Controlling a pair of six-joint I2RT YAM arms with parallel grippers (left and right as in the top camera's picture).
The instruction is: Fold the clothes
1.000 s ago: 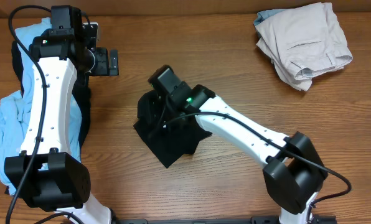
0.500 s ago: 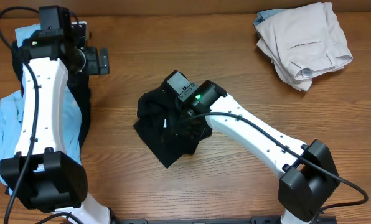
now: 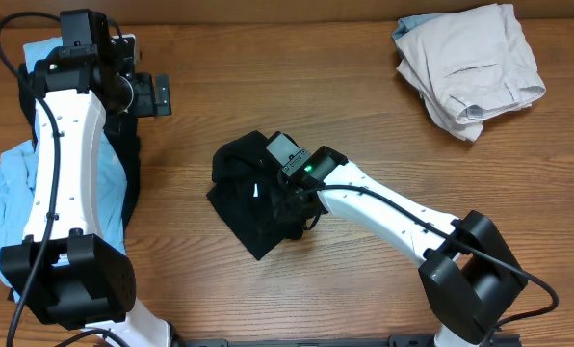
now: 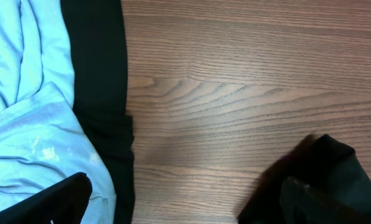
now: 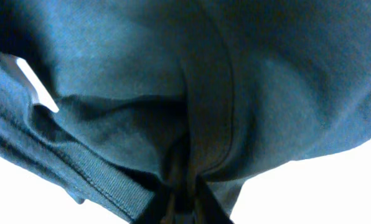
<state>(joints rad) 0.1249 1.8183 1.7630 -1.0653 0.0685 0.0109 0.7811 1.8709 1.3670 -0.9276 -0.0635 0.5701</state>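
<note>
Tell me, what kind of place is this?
Probably a robot lab's test bench: two white robot arms at a wooden table, with a black T-shirt, light blue shirt and beige trousers on it.

Left arm [image 3: 61,164] and right arm [image 3: 383,207]: white tapered link shells between bulky black joint housings. Black cables [image 3: 533,280] run along both. Green indicator lamp [image 3: 307,171] lit on the right wrist housing. Left gripper [image 3: 162,94]: black, blocky.
</note>
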